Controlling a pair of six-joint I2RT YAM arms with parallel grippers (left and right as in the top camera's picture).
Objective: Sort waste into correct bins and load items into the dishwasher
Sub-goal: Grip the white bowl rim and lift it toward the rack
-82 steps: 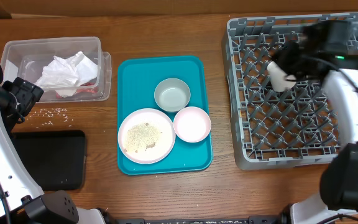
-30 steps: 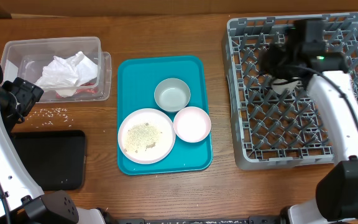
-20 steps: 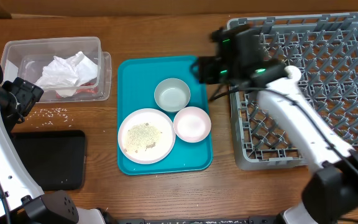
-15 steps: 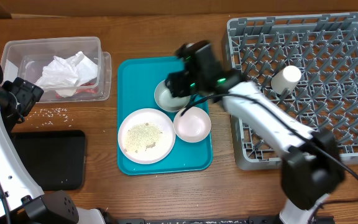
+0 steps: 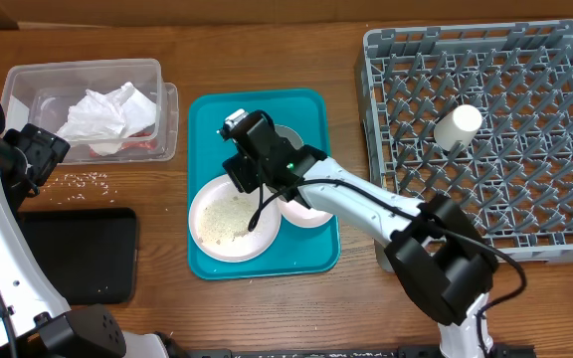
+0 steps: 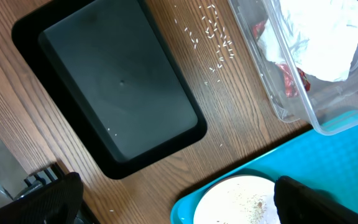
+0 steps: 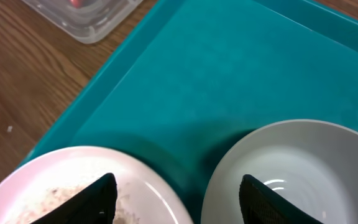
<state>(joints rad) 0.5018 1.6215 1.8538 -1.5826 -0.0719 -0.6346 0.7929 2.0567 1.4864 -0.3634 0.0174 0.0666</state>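
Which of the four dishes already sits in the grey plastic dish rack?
The small white cup, among the pegs of the grey rack. The round pale-pink plate, the grey bowl and the white bowl are all on the teal tray.

One plate (image 5: 229,221), one grey bowl (image 7: 303,168), one white bowl (image 5: 304,216), one cup (image 5: 458,125). One rack (image 5: 466,45). One teal tray (image 5: 207,119) and, at its eight o'clock, one black tray (image 5: 78,254). One tub (image 5: 28,75), one napkin (image 5: 102,114), one red wrapper (image 6: 289,81). Crumbs (image 5: 86,179) too many to count.
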